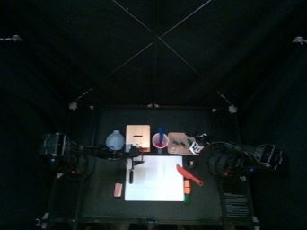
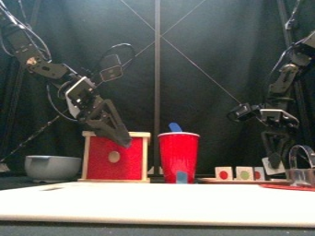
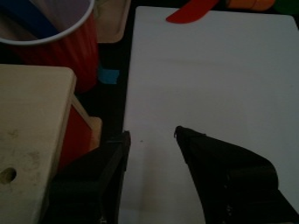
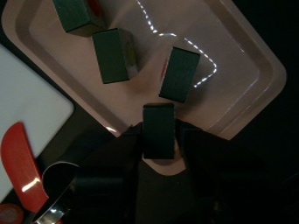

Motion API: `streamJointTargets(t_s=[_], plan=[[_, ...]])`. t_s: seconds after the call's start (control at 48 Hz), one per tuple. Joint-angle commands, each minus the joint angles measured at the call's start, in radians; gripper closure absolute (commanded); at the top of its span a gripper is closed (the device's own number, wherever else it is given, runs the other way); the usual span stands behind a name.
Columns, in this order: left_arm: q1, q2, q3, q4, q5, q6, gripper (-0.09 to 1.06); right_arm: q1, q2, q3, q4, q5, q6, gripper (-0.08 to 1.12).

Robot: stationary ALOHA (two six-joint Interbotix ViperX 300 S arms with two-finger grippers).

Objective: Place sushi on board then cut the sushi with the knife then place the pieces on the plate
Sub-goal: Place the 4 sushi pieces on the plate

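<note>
Clamping a sushi piece (image 4: 159, 122), long axis pointing into the pink tray (image 4: 251, 79), the right gripper (image 4: 159, 147) hangs at its edge; the left gripper (image 3: 152, 144) gapes over the white board (image 3: 211, 79).

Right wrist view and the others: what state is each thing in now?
Sushi pieces: four, apart; three lying on pink tray, fourth at its rim.
Red knife: lying at white board's edge.
Blue knife: standing in red cup.
Left gripper: open, empty, above board.
Right gripper: at the fourth piece.

Top view high and distant, front view level and near, wrist views close above, white board (image 1: 153, 180) in all four
</note>
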Motion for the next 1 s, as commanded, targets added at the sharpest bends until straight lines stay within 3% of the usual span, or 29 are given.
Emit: streamJointTargets(t_s=[0.021, 0.375, 0.604, 0.812, 1.0], plan=[[0.005, -0.011, -0.015, 0.002, -0.005, 0.0, 0.13, -0.005, -0.011, -0.012, 0.002, -0.002, -0.003, 0.26], [0.003, -0.023, -0.012, 0.0, -0.005, -0.002, 0.13, 0.021, -0.086, -0.058, 0.018, 0.035, -0.003, 0.24], [-0.002, -0.034, 0.002, -0.008, -0.005, -0.005, 0.13, 0.176, -0.155, -0.117, 0.017, -0.028, -0.003, 0.24], [-0.003, -0.038, 0.002, -0.009, -0.005, -0.003, 0.13, 0.327, -0.135, -0.144, -0.002, -0.138, -0.005, 0.24], [-0.003, -0.038, 0.012, -0.008, -0.005, -0.002, 0.13, 0.373, -0.1, -0.155, -0.037, -0.25, -0.006, 0.24]])
